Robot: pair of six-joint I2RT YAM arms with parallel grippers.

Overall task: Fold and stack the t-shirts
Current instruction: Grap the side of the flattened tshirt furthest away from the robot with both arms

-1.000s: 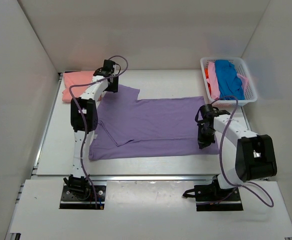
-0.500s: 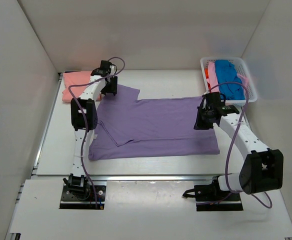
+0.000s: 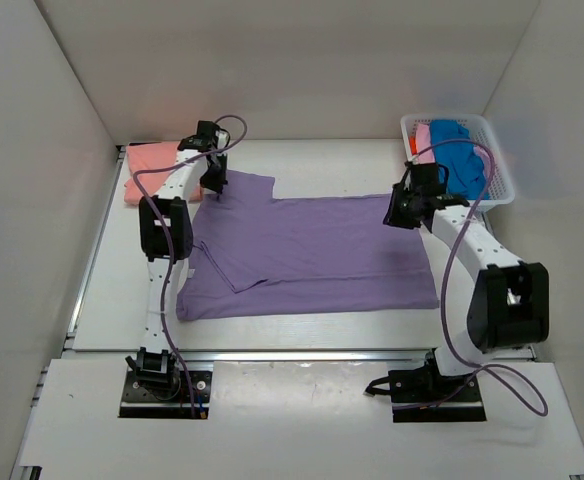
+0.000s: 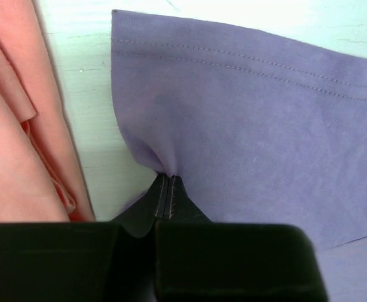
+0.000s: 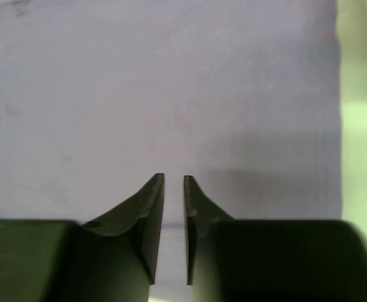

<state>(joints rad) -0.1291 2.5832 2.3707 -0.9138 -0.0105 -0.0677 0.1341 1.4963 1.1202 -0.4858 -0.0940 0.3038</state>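
White walls close in three sides of a pale table (image 3: 332,160), and most of its middle is taken up by a lavender t-shirt (image 3: 312,250) spread flat – one sleeve reaches toward the back wall on the left, and a flap of the cloth lies folded over near the front left corner.

At that far sleeve the left hand (image 3: 215,186) is down on the cloth. From its own camera the left hand (image 4: 169,179) has its fingers pressed tight together, with a small peak of the lavender t-shirt (image 4: 265,126) pinched between the tips, just in from the stitched sleeve hem. Right beside it on the left lies the salmon-pink t-shirt (image 4: 14,126), its folds close to the sleeve; in the overhead view the salmon-pink t-shirt (image 3: 152,162) sits in the back left corner of the table.

Over on the other side, the right hand (image 3: 396,214) is above the shirt's far right corner. Its wrist view shows the right hand (image 5: 174,179) with the jaws only slightly parted – a narrow slit, nothing caught in it – and the lavender t-shirt (image 5: 171,94) smooth beneath, its edge running down the right with bare table beyond.

A white basket (image 3: 503,178) stands in the back right corner, holding a blue t-shirt (image 3: 457,155) and a pink t-shirt (image 3: 424,148).
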